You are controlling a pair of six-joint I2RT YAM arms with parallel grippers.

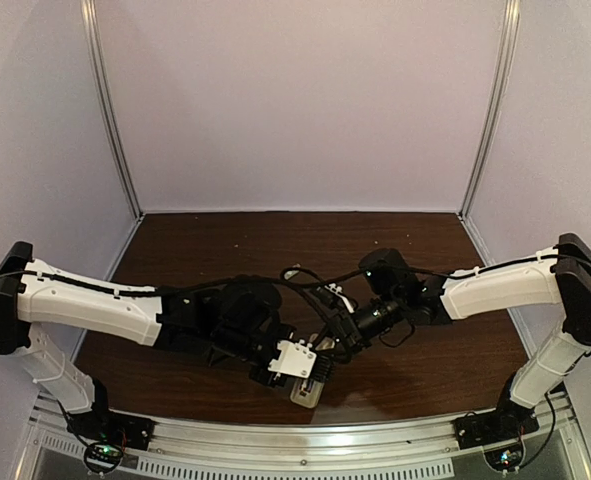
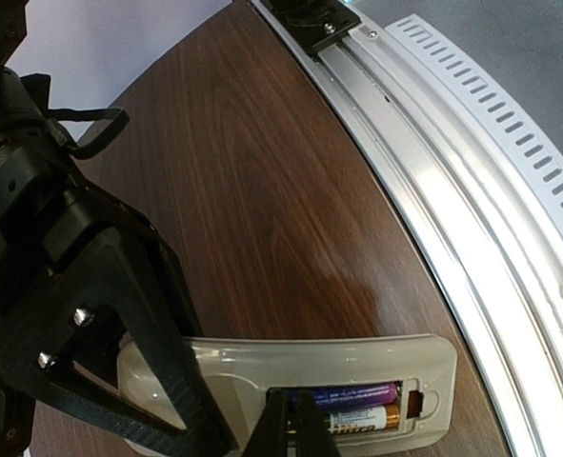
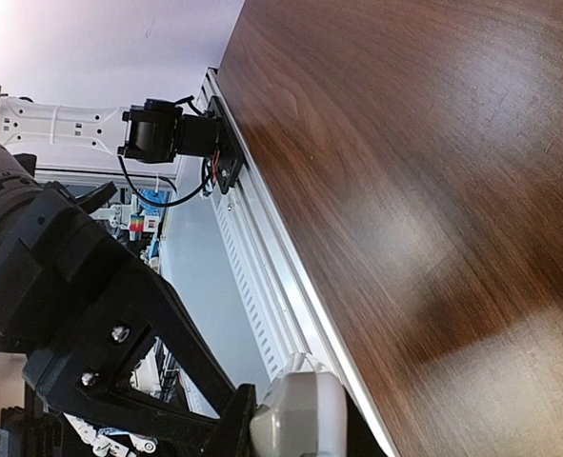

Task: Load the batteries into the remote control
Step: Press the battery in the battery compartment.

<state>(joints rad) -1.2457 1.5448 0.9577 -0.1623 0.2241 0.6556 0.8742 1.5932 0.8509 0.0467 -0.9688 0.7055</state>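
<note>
We see the remote control [image 2: 262, 357] held back-up above the wooden table [image 2: 262, 190], near the metal rail [image 2: 472, 190] at the near edge. Its compartment is uncovered, and both batteries [image 2: 357, 393] sit in it side by side, the blue-purple one beside one with a gold end. The left gripper [image 1: 297, 368] and right gripper [image 1: 337, 345] meet over the remote. A black finger [image 3: 233, 414] seems to touch its end. The left pincer is shut and the right one is slightly apart.

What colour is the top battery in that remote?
The battery is purple-blue; best in left wrist view.
</note>
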